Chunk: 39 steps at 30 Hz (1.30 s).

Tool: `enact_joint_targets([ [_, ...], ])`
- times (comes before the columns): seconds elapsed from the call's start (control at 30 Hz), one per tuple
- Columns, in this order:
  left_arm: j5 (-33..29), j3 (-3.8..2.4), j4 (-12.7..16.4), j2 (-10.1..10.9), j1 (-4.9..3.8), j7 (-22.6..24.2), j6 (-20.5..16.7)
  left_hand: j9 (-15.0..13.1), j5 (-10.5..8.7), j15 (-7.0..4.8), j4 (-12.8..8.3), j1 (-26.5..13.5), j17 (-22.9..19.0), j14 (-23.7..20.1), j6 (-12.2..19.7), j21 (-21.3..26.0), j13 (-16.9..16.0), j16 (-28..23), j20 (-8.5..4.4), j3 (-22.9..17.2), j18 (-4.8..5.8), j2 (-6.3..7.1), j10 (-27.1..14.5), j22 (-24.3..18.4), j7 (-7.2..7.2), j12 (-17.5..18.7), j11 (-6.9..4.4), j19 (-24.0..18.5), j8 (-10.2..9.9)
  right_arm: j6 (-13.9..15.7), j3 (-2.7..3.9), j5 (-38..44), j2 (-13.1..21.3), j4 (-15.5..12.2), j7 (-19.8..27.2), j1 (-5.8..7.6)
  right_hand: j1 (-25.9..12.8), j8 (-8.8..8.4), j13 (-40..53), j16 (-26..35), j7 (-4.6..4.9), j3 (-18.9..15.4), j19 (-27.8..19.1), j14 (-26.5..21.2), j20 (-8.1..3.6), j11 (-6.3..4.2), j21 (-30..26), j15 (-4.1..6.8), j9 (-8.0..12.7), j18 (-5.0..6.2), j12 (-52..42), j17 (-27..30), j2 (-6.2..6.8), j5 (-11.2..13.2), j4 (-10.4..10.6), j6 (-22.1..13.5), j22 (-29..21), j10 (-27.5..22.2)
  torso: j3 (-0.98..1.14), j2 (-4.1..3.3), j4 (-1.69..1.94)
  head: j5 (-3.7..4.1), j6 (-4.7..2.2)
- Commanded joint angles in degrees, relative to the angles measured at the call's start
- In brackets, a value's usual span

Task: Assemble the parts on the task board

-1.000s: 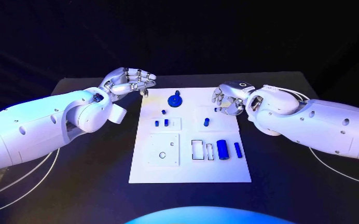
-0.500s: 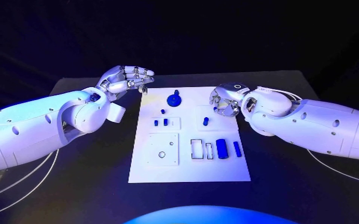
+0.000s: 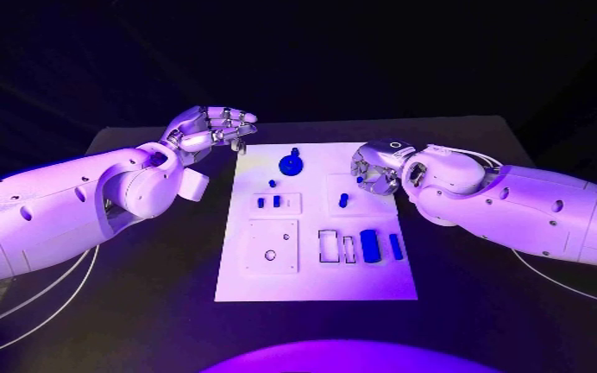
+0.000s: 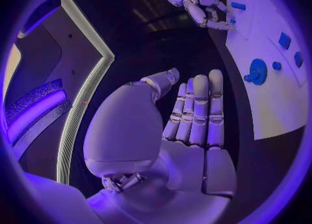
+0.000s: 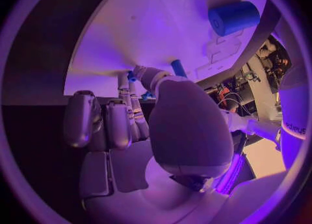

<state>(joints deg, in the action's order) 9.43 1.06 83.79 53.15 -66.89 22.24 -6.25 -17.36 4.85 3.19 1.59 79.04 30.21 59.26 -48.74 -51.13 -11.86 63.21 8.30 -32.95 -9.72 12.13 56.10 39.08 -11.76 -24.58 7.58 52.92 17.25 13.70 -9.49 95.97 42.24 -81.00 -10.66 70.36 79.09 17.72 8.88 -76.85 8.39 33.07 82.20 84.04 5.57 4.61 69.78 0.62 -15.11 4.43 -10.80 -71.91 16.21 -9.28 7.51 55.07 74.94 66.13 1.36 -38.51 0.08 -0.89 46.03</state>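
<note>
The white board (image 3: 316, 282) lies mid-table with blue parts (image 3: 368, 243) on it, some standing in its recesses. The left hand (image 3: 211, 129) hovers off its far left corner, fingers apart, empty. The right hand (image 3: 374, 168) hovers over a small blue piece (image 5: 132, 76) near the right edge.

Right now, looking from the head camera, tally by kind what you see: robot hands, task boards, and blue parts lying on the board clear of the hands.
Hands: 2 (left hand, right hand)
Task board: 1
Blue parts: 7 (one round part, one large cylinder, five small pieces)
Total: 10
</note>
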Motion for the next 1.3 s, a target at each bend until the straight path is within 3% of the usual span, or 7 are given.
enact_joint_targets([
  [0.03,-0.4,-0.07,0.2,0.0,-0.06,0.8,0.1,0.0,-0.02,0.04,0.0,-0.2,-0.1,-0.3,0.5,0.3,0.1,-0.4,0.30,0.3,-0.86,-0.01,-0.5,-0.1,0.05,0.0,-0.03,0.1,-0.3,-1.5,-0.10,1.0,0.0,0.2,-0.3,-0.24,-0.1,0.01,-0.1,-0.3,-0.02,0.2,0.5,2.4,0.13,-0.10,0.3,-0.53,-0.1,-0.65,0.3,0.0,-0.60,-0.5,-0.3,0.6,8.9,0.5,0.04,0.00,0.02,-0.03,0.00],
  [0.33,-0.4,-0.07,0.2,0.0,-0.06,0.6,0.1,0.0,-0.02,0.04,0.0,-0.2,-0.1,-0.3,0.5,0.3,0.1,-0.4,0.30,0.3,-0.86,-0.01,-0.5,-0.1,0.05,0.0,-0.03,0.1,-0.3,-1.6,-0.10,1.2,0.0,0.2,-0.6,-0.35,0.0,0.66,-0.8,-0.6,-0.64,2.9,0.8,2.3,-0.15,-0.79,1.2,-0.02,-1.1,-0.78,0.7,-0.2,-2.79,1.3,-2.0,2.8,9.5,3.4,0.03,0.04,-0.06,-0.06,0.10],
  [0.53,-0.4,-0.08,0.1,0.0,-0.06,0.5,0.0,-0.1,0.01,0.05,0.0,-0.1,-0.1,-0.4,0.6,0.5,0.1,-0.4,0.32,0.4,-0.86,-0.19,-0.6,-0.2,0.01,0.0,-0.01,0.2,-0.3,-1.9,-0.10,2.6,0.1,0.1,-1.3,-0.44,0.7,1.76,-0.6,-0.8,-1.16,4.7,1.3,2.4,-0.71,-1.47,2.4,0.58,-2.3,-0.99,0.9,-0.3,-5.23,2.6,-4.3,4.8,10.1,5.7,0.05,0.05,-0.03,0.04,0.14],
  [0.93,-0.4,-0.08,0.0,0.0,-0.06,0.4,0.0,-0.1,0.02,0.06,0.0,0.0,-0.2,-0.4,0.6,0.6,0.1,-0.5,0.33,0.4,-0.87,-0.22,-0.6,-0.2,-0.01,0.0,0.01,0.2,-0.3,-0.9,-0.09,4.2,-0.1,-0.1,-2.0,-0.73,0.3,2.34,-0.4,-1.0,-1.41,5.2,1.7,2.4,-0.97,-1.79,3.5,0.84,-3.1,-1.20,1.2,-0.4,-5.77,2.8,-5.6,5.5,10.6,7.1,0.02,0.03,-0.01,0.30,0.14],
  [1.3,-0.4,-0.08,-0.1,0.0,-0.06,0.2,0.1,-0.1,0.01,0.10,0.0,0.0,-0.2,-0.4,0.8,0.7,0.1,-0.5,0.35,0.5,-0.86,-0.21,-0.8,-0.3,-0.06,0.0,0.07,0.3,-0.3,4.9,-0.06,4.3,0.4,-1.1,-2.1,-0.79,-0.2,2.45,-0.4,-0.9,-1.43,5.2,2.0,2.4,-1.05,-1.82,4.5,0.90,-3.3,-1.39,1.6,-0.2,-5.64,2.5,-6.0,5.6,10.9,7.4,0.02,0.06,-0.02,0.44,-0.01],
])
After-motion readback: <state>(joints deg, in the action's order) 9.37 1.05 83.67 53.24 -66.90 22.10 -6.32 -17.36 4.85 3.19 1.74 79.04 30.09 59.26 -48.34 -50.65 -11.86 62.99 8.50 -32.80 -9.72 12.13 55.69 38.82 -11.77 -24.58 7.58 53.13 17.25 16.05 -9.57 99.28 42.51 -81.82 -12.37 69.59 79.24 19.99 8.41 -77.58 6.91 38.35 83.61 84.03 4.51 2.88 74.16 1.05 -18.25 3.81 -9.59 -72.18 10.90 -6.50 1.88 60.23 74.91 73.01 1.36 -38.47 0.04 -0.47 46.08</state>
